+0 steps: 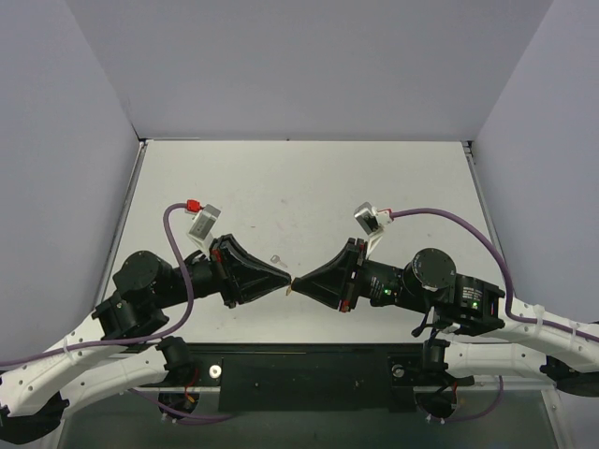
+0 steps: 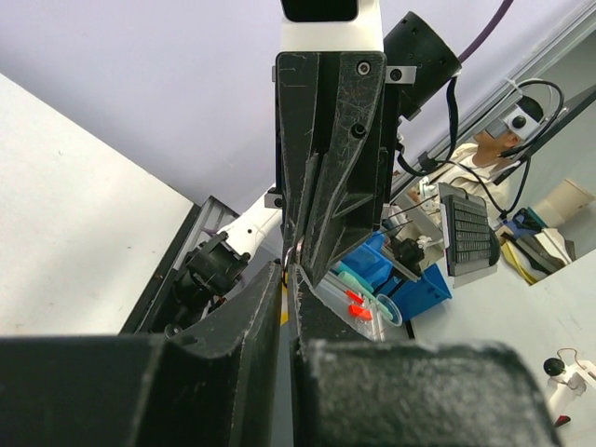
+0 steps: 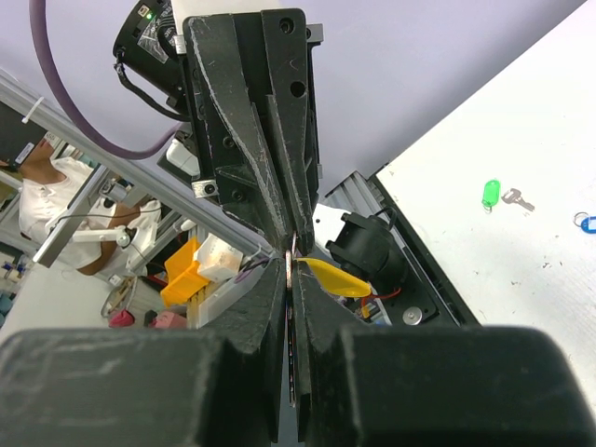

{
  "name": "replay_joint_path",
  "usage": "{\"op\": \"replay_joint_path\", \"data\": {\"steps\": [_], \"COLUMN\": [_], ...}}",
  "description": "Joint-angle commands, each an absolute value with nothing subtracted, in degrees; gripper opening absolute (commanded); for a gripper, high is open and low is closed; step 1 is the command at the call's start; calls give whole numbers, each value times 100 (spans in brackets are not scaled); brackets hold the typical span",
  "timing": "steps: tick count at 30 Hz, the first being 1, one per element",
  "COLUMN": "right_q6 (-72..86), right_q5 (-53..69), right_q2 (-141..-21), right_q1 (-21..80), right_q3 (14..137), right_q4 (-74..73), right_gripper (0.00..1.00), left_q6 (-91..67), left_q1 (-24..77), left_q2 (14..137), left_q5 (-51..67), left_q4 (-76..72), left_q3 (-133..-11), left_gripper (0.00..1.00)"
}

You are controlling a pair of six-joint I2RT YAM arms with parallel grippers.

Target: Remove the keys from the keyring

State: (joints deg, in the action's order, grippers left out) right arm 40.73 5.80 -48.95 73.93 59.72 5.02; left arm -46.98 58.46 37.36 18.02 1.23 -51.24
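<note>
My two grippers meet tip to tip above the near middle of the table. My left gripper [image 1: 284, 286] is shut on the thin metal ring of the keyring. In the right wrist view the keyring's yellow tag [image 3: 331, 277] hangs just beside the tips. My right gripper [image 3: 292, 268] is shut on a thin silver key [image 3: 294, 335], seen edge-on between its fingers. In the left wrist view my left gripper [image 2: 287, 272] faces the right gripper [image 2: 300, 250], with a sliver of the yellow tag [image 2: 282, 314] showing in the gap. The ring itself is mostly hidden by the fingertips.
A small silvery item [image 1: 275, 259] lies on the table just beyond the left gripper. The right wrist view shows a green tag [image 3: 490, 193] with a silver key [image 3: 515, 197], and a blue tag [image 3: 585, 223], lying on the white table [image 1: 309, 187].
</note>
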Motion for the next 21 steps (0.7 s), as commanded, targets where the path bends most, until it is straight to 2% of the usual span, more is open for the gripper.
{"op": "replay_joint_path", "data": {"steps": [1, 3, 4, 5, 13, 21], "right_q6": [4113, 4113, 4122, 4122, 4105, 3894], "right_q5": [554, 562, 563, 563, 773, 949], "right_q2": [-4878, -4869, -4887, -4887, -5062, -5300], "right_q1": [7383, 7392, 7392, 7392, 7392, 7392], "right_q3": [5977, 5977, 5985, 5985, 6284, 6811], "right_q4": [949, 941, 932, 923, 318, -773], "right_gripper": [0, 0, 0, 0, 0, 0], "left_q6": [-4808, -4825, -4799, -4781, -4316, -3008], "left_q1": [5880, 5889, 5889, 5889, 5889, 5889], "left_q2": [3718, 3718, 3744, 3744, 3937, 4710], "left_q5": [1986, 2013, 2030, 2056, 2372, 3549], "left_q4": [-334, -352, -334, -299, 955, 2845], "left_q3": [-5133, -5124, -5150, -5176, -5808, -7240], "left_gripper": [17, 9, 2, 0, 0, 0]}}
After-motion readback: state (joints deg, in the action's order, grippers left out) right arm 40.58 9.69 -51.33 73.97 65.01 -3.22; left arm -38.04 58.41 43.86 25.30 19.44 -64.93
